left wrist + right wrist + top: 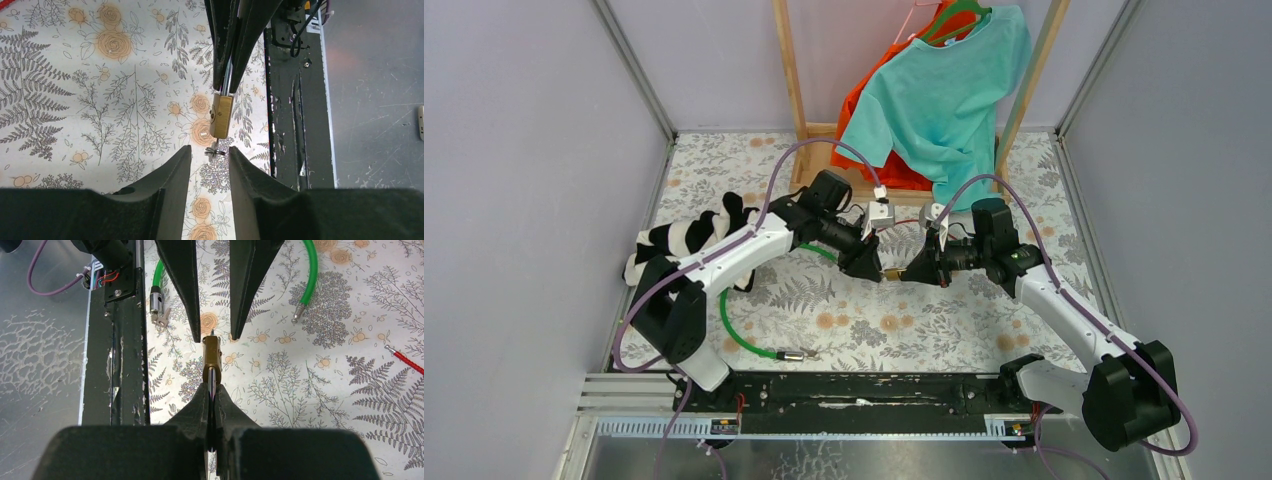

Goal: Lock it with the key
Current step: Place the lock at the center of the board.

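A small brass padlock (891, 272) hangs in the air between the two arms, above the flowered table. My right gripper (212, 390) is shut on its steel shackle, and the brass body (211, 352) points away from it. A small key (216, 150) with a ring sticks out of the padlock's (221, 116) underside. The tips of my left gripper (210, 152) stand on either side of the key. They are open, with a gap to the key on the left and the ring close to the right finger (240, 165).
A green cable (734, 330) with metal plug ends lies near the left arm's base. A red cable end (402, 357) lies off to one side. A striped cloth (689, 240) sits at the left. A wooden rack with a teal shirt (944, 100) stands at the back. A black rail (864, 390) runs along the near edge.
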`<state>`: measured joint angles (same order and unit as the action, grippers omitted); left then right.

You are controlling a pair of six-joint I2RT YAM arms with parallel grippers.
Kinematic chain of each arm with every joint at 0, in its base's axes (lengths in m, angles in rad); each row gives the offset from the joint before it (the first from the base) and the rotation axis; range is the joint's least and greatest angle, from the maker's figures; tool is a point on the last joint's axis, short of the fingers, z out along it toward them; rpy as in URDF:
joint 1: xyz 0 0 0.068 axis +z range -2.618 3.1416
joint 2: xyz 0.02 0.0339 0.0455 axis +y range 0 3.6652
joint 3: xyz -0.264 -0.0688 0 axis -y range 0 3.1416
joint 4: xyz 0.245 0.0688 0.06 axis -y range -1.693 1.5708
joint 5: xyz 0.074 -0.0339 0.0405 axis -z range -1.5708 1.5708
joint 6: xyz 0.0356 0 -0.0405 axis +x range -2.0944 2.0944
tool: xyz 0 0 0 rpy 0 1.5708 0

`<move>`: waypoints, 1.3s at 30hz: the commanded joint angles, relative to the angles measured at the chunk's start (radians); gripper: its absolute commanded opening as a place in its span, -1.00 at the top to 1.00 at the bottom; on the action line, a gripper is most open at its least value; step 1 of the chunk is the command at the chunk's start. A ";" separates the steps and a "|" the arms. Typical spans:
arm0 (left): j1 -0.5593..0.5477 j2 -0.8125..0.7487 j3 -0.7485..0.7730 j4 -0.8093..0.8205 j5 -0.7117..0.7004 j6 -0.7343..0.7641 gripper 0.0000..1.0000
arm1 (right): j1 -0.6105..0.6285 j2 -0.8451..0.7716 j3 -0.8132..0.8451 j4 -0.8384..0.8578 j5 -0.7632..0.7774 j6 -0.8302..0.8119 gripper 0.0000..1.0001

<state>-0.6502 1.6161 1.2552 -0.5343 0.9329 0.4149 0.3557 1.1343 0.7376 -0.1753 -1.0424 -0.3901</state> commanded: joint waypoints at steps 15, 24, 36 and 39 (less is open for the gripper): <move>-0.016 0.042 0.030 0.019 0.076 -0.061 1.00 | -0.012 -0.028 0.045 -0.014 0.006 -0.073 1.00; 0.005 -0.021 -0.031 0.020 0.014 0.000 1.00 | -0.075 -0.051 0.054 -0.031 -0.006 -0.091 1.00; -0.001 -0.086 -0.163 -0.016 -0.120 0.146 1.00 | -0.098 -0.009 0.030 0.079 0.117 0.048 1.00; -0.047 -0.092 -0.217 -0.001 -0.166 0.182 1.00 | -0.098 0.042 0.011 0.153 0.198 0.163 1.00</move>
<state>-0.6521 1.5494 1.0962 -0.5381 0.8394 0.5182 0.2615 1.1282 0.7422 -0.1646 -0.9501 -0.3729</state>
